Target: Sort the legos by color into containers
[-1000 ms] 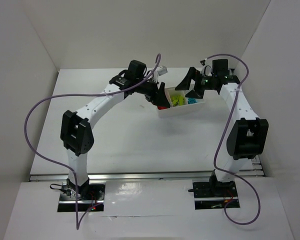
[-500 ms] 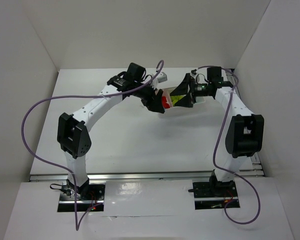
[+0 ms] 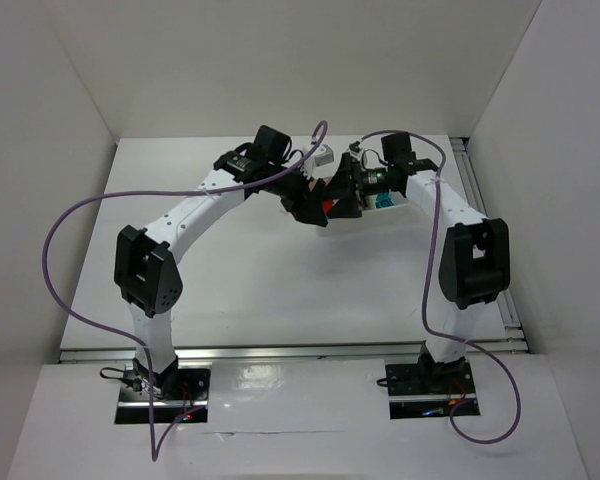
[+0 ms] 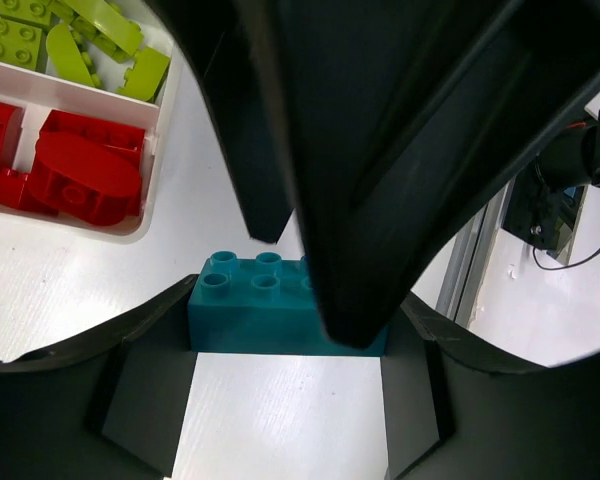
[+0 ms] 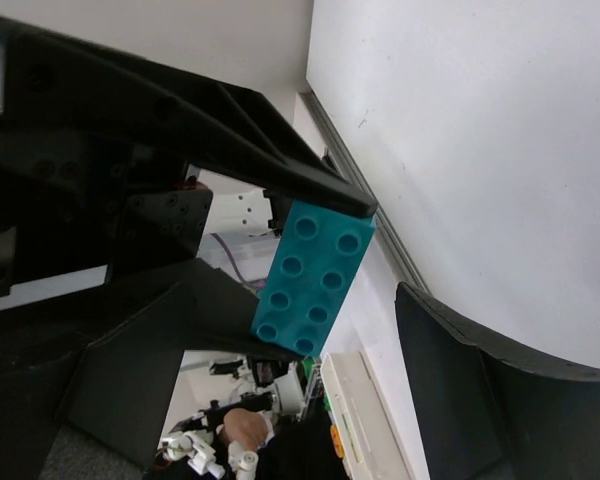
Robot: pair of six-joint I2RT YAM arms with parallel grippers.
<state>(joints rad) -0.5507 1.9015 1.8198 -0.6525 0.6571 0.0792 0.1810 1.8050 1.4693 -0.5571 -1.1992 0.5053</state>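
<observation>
A teal lego [image 4: 270, 310] [image 5: 315, 280] sits crosswise at the tips of my left gripper [image 4: 292, 345], which is shut on its two ends. My right gripper [image 5: 325, 320] reaches around the same brick with its jaws open; its right finger [image 5: 480, 400] stands clear of the brick, and its black fingers [image 4: 380, 150] fill the upper left wrist view. Both grippers meet above the table [image 3: 325, 200] beside the white container tray [image 4: 70, 82]. Red legos [image 4: 80, 180] fill one compartment and lime green legos [image 4: 90, 35] the adjoining one. Cyan legos [image 3: 383, 201] show past the right wrist.
White walls enclose the table on three sides. A metal rail [image 3: 477, 200] runs along the right edge. Purple cables [image 3: 60, 240] loop off both arms. Someone's hand [image 5: 245, 430] shows beyond the table.
My right gripper has swung left from over the tray to the left gripper, and its jaws have narrowed around the teal brick. The left gripper has barely moved.
</observation>
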